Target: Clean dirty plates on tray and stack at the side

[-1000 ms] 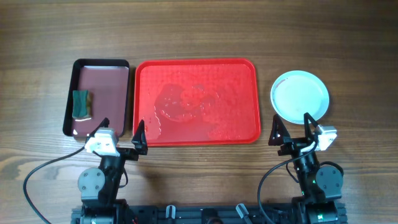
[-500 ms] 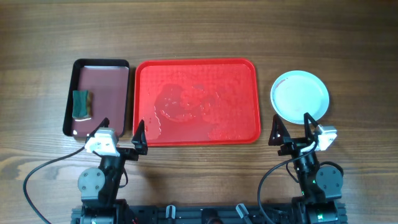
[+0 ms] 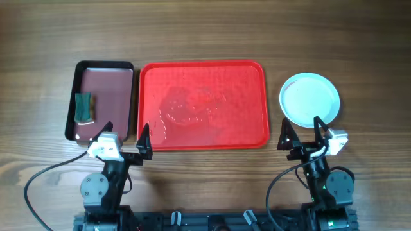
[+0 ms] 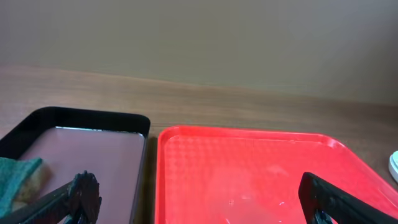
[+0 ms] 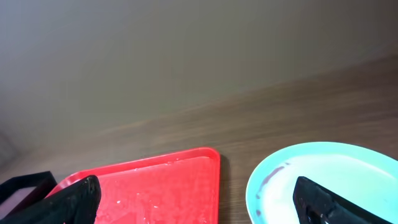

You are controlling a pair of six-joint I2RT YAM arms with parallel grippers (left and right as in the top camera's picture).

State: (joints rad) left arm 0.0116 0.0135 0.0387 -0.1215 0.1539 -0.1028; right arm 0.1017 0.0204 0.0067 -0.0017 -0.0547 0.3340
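Left hand (image 3: 126,126) and right hand (image 3: 300,122) are held up (both spread wide, empty) facing the tray (image 3: 244,80).

Top-down overhead, raised wrists, shared tray (image 3: 247,80)

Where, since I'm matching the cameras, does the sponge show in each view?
Overhead: sponge at left, in the maroon tray.
Left wrist: sponge at the bottom-left edge.
Right wrist: not in view.
Shared landmark: the red tray, in all three views.
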